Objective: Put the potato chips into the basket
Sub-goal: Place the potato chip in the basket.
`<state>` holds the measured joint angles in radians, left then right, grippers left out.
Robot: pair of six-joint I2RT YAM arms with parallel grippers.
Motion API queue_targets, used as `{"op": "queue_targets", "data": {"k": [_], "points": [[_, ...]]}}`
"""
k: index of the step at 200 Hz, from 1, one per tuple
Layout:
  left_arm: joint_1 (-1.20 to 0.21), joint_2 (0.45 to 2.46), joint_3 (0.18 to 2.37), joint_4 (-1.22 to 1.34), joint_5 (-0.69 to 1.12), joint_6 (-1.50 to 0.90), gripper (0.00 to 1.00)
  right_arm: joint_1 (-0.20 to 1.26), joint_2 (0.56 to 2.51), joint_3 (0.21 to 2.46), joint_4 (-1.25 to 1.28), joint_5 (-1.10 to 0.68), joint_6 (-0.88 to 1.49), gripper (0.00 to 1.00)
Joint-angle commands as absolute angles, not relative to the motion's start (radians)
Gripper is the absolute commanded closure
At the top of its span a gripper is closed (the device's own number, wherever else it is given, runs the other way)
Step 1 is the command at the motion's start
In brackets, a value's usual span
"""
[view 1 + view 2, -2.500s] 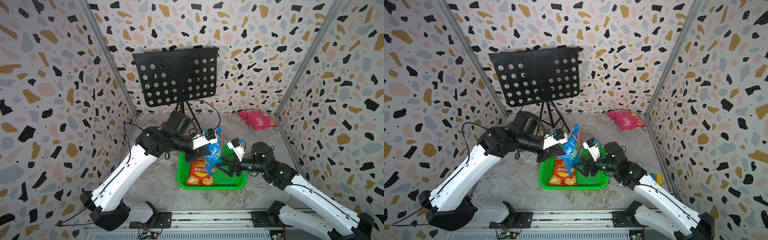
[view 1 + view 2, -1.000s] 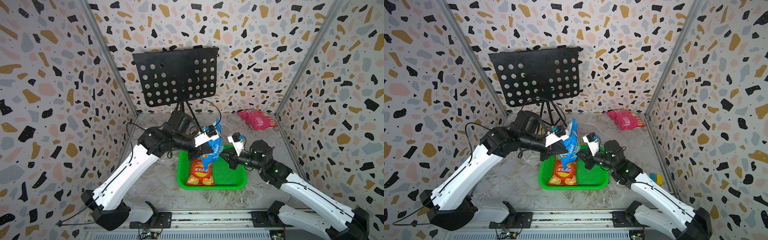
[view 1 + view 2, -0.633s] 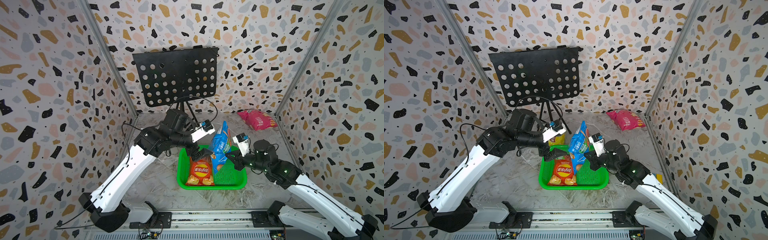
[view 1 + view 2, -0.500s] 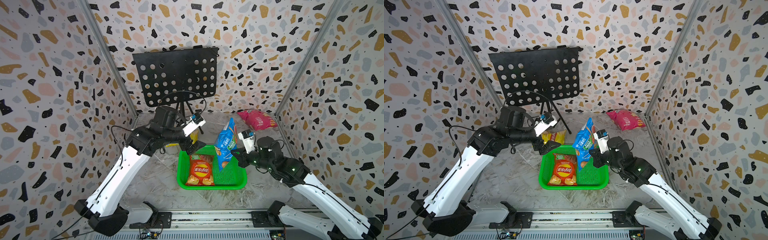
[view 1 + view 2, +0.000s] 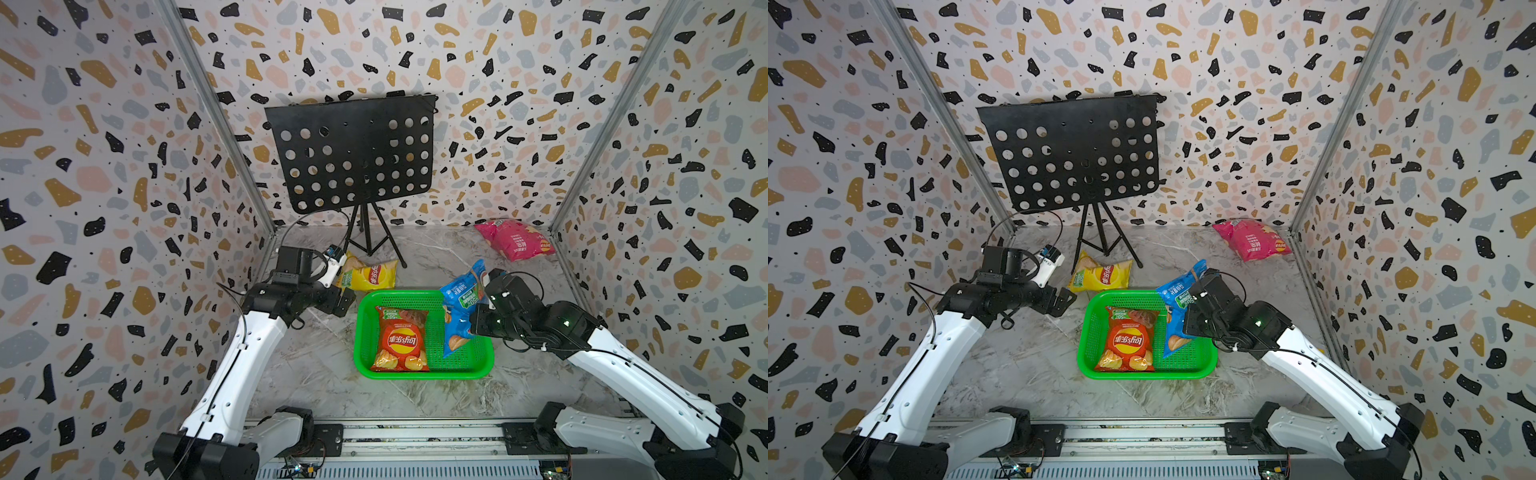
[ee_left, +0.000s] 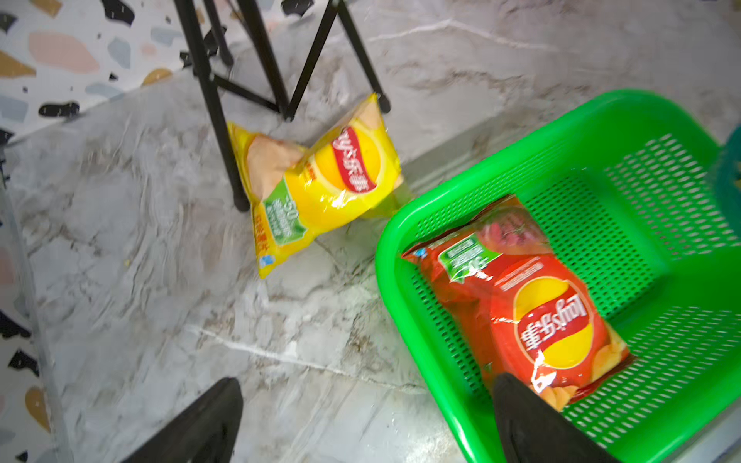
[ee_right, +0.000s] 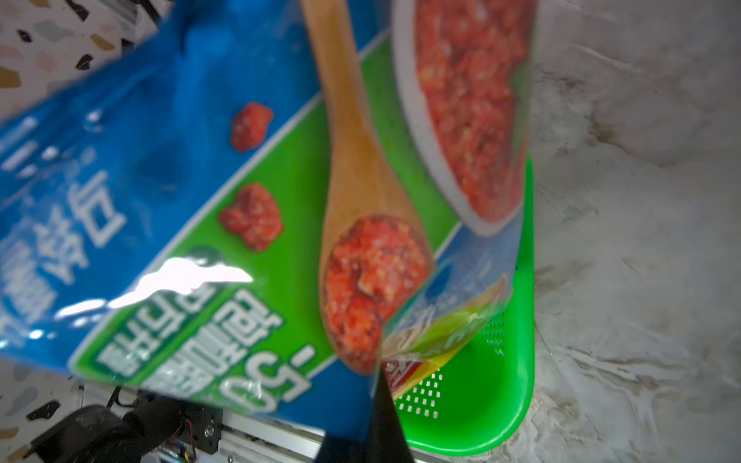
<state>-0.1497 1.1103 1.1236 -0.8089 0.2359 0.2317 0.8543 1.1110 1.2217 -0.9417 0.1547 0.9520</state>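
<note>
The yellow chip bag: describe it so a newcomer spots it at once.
Find the black perforated music stand by the back wall. At its tripod feet, just beyond the green basket's far left corner, a chip bag lies on the floor. It alone is yellow; the orange-red bag lies inside the basket.

Bright, even light in both top views, sharp throughout, faint soft shadows, white glare on the blue bag (image 7: 188, 276) against the right claw (image 7: 379, 385), its print out of focus, motion smear ahead of the left claw (image 6: 361, 401).
</note>
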Motion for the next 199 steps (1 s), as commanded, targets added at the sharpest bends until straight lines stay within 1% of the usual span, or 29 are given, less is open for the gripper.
{"op": "queue_targets", "data": {"k": [1, 20, 50, 78, 107, 150, 199], "points": [[-0.135, 1.055, 1.047, -0.739, 0.183, 0.235, 0.0, 0.904, 1.179, 1.355, -1.108, 0.329, 1.176, 1.0], [-0.133, 1.035, 0.975, -0.713, 0.148, 0.224, 0.0, 0.93, 1.277, 1.45, -1.218, 0.368, 1.226, 1.0], [-0.132, 1.005, 0.893, -0.676, 0.11, 0.213, 0.0, 0.981, 1.381, 1.526, -1.271, 0.365, 1.296, 1.0], [-0.132, 0.981, 0.852, -0.673, 0.105, 0.215, 0.0, 1.024, 1.39, 1.503, -1.265, 0.393, 1.397, 1.0], [-0.132, 0.966, 0.857, -0.719, 0.101, 0.227, 0.0, 1.038, 1.385, 1.466, -1.18, 0.361, 1.396, 1.0], [-0.132, 0.927, 0.832, -0.72, 0.104, 0.214, 0.0, 1.052, 1.429, 1.551, -1.225, 0.379, 1.431, 1.0], [-0.132, 0.925, 0.802, -0.686, 0.076, 0.213, 0.0, 1.056, 1.509, 1.582, -1.226, 0.298, 1.48, 1.0]]}}
